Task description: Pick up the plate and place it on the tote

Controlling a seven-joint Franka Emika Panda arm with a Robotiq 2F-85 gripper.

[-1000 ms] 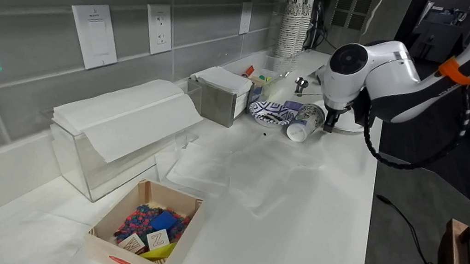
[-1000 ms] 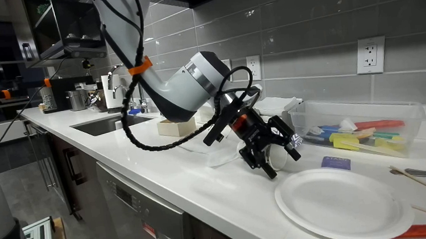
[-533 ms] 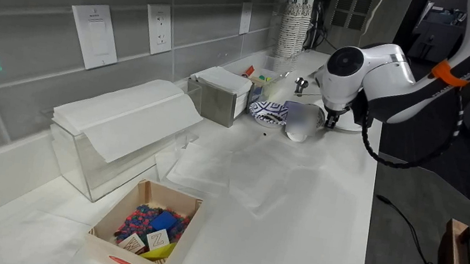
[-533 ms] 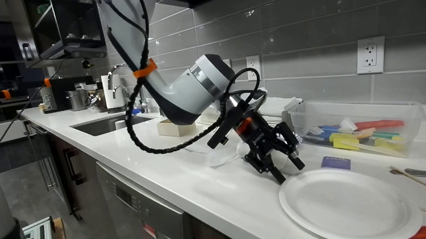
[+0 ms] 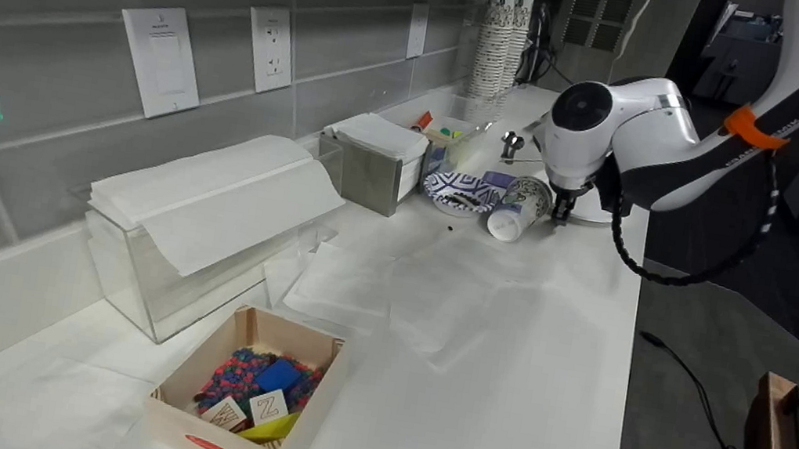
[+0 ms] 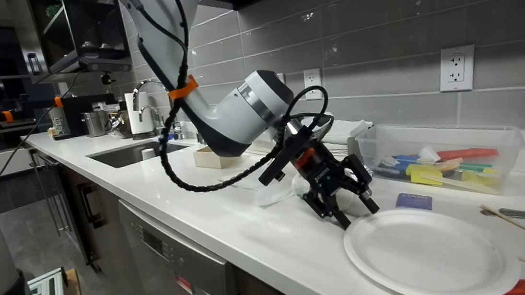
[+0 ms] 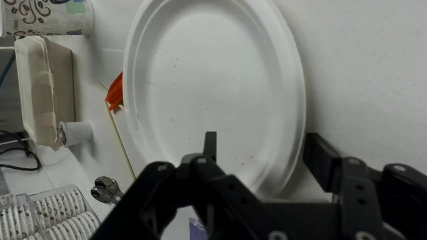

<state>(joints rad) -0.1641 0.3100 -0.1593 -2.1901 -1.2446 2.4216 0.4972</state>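
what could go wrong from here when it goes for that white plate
The round white plate lies flat, and in the wrist view the open gripper appears to straddle its rim; closing might push it along.
The plate is wider than the gripper's opening, so, held by one edge, it could tilt when lifted.
A white patterned tapered cup lies on its side close to the gripper in an exterior view; a sideways move might roll it.

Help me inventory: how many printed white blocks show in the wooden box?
2: the Z block near the blue piece, the other block left of it. Others may be buried.
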